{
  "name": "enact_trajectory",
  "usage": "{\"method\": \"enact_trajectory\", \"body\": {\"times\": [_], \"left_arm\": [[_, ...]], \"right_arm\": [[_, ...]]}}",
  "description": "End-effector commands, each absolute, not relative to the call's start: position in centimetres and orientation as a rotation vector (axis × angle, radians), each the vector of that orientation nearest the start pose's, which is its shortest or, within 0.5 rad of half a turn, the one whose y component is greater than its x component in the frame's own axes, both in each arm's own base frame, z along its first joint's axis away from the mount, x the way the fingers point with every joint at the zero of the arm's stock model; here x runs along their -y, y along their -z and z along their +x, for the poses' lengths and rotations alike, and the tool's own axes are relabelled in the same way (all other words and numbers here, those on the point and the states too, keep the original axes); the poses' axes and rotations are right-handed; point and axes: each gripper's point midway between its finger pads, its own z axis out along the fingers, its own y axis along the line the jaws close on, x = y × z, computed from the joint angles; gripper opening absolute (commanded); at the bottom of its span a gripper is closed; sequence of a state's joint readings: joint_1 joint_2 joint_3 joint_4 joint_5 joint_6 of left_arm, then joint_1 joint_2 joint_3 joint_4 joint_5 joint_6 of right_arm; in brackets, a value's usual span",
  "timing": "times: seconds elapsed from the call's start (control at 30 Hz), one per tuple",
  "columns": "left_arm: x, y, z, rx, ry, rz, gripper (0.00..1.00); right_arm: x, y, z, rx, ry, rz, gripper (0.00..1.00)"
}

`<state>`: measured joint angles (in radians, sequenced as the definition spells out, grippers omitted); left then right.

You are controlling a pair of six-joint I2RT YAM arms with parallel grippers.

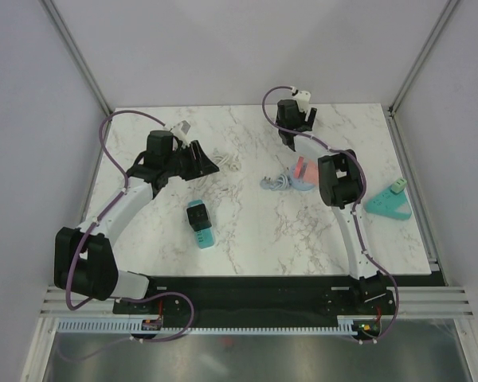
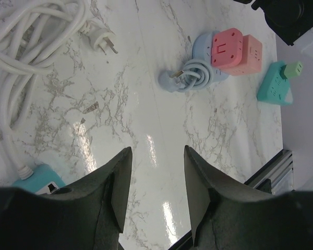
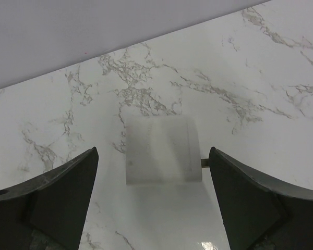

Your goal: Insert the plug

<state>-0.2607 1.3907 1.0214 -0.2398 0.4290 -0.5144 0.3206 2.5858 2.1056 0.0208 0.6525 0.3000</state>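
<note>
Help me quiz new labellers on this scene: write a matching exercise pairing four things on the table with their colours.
Things:
1. triangular socket block
2. coiled cable
3. cube socket
4. loose plug on the thick cord

Colours:
A. white
B. pink
C. teal
D. light blue

Pairs: 1-C, 2-D, 3-B, 4-A
</note>
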Motion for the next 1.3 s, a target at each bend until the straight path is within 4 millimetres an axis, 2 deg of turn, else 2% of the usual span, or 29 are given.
{"method": "enact_trajectory", "body": {"times": [0.0, 0.23, 0.33, 0.37, 0.4, 0.47, 0.53, 0.63, 0.7, 0.73, 0.77, 0.8, 0.83, 0.9, 0.97, 1.0, 1.03, 1.07, 1.1, 1.13, 1.17, 1.2, 1.23, 1.27], "left_arm": [[19.3, -20.9, 35.7, -2.162, 0.908, 0.057, 0.52], [19.4, -21.6, 35.8, -2.145, 0.910, 0.060, 0.52], [19.6, -22.2, 35.6, -2.136, 0.932, 0.060, 0.52], [19.6, -22.4, 35.6, -2.129, 0.937, 0.061, 0.52], [19.6, -22.6, 35.6, -2.124, 0.939, 0.064, 0.52], [19.6, -22.8, 35.4, -2.121, 0.940, 0.065, 0.52], [19.4, -23.2, 35.2, -2.112, 0.933, 0.065, 0.53], [19.2, -23.5, 34.8, -2.102, 0.930, 0.075, 0.54], [19.0, -23.9, 34.3, -2.091, 0.918, 0.077, 0.56], [18.9, -23.9, 34.2, -2.091, 0.910, 0.076, 0.61], [18.7, -24.0, 33.9, -2.093, 0.901, 0.071, 0.63], [18.4, -23.9, 33.8, -2.097, 0.896, 0.064, 0.64], [18.4, -24.1, 33.6, -2.096, 0.897, 0.063, 0.64], [18.2, -24.7, 33.4, -2.078, 0.903, 0.052, 0.69], [18.1, -25.0, 33.4, -2.078, 0.915, 0.023, 0.73], [17.6, -24.7, 33.5, -2.100, 0.911, 0.003, 0.74], [17.3, -24.5, 33.7, -2.111, 0.906, -0.005, 0.75], [17.0, -24.8, 34.0, -2.117, 0.901, -0.012, 0.75], [16.3, -24.0, 34.5, -2.150, 0.906, -0.041, 0.75], [15.9, -23.4, 34.5, -2.180, 0.920, -0.057, 0.75], [16.2, -23.7, 34.3, -2.184, 0.984, -0.035, 0.74], [15.4, -23.4, 34.7, -2.188, 0.994, -0.063, 0.74], [15.2, -22.9, 34.9, -2.203, 1.008, -0.070, 0.73], [15.1, -22.8, 35.0, -2.203, 1.018, -0.056, 0.73]], "right_arm": [[-11.3, -7.8, 68.3, -1.820, 0.258, 0.387, 0.95], [-10.4, -7.0, 68.9, -1.870, 0.208, 0.373, 0.92], [-11.5, -6.3, 69.1, -1.924, 0.108, 0.310, 0.82], [-11.8, -6.5, 69.0, -1.930, 0.090, 0.288, 0.76], [-11.8, -5.5, 68.4, -1.969, 0.098, 0.269, 0.72], [-11.9, -5.7, 68.1, -1.979, 0.095, 0.254, 0.64], [-12.3, -5.0, 67.6, -2.010, 0.074, 0.221, 0.61], [-13.9, -4.7, 67.1, -2.058, -0.008, 0.145, 0.56], [-15.7, -5.2, 66.7, -2.069, -0.086, 0.058, 0.50], [-17.2, -5.3, 66.3, -2.077, -0.148, -0.004, 0.48], [-17.9, -6.3, 66.1, -2.067, -0.165, -0.044, 0.42], [-19.6, -6.4, 65.4, -2.066, -0.173, -0.131, 0.40], [-20.3, -6.9, 65.0, -2.058, -0.164, -0.176, 0.37], [-23.2, -8.7, 63.4, -2.027, -0.200, -0.288, 0.30], [-25.1, -10.7, 61.6, -1.991, -0.213, -0.403, 0.21], [-25.5, -11.3, 60.8, -1.982, -0.216, -0.437, 0.18], [-25.7, -14.1, 60.1, -1.935, -0.218, -0.468, 0.13], [-26.4, -15.4, 59.3, -1.900, -0.249, -0.503, 0.10], [-26.5, -13.7, 57.4, -1.937, -0.265, -0.546, 0.07], [-26.7, -14.9, 56.7, -1.899, -0.282, -0.559, 0.05], [-26.7, -16.5, 54.9, -1.858, -0.324, -0.589, 0.00], [-26.8, -17.2, 53.9, -1.837, -0.346, -0.605, 0.00], [-26.7, -20.3, 52.5, -1.774, -0.365, -0.613, 0.00], [-26.8, -21.1, 51.6, -1.744, -0.382, -0.640, 0.00]]}}
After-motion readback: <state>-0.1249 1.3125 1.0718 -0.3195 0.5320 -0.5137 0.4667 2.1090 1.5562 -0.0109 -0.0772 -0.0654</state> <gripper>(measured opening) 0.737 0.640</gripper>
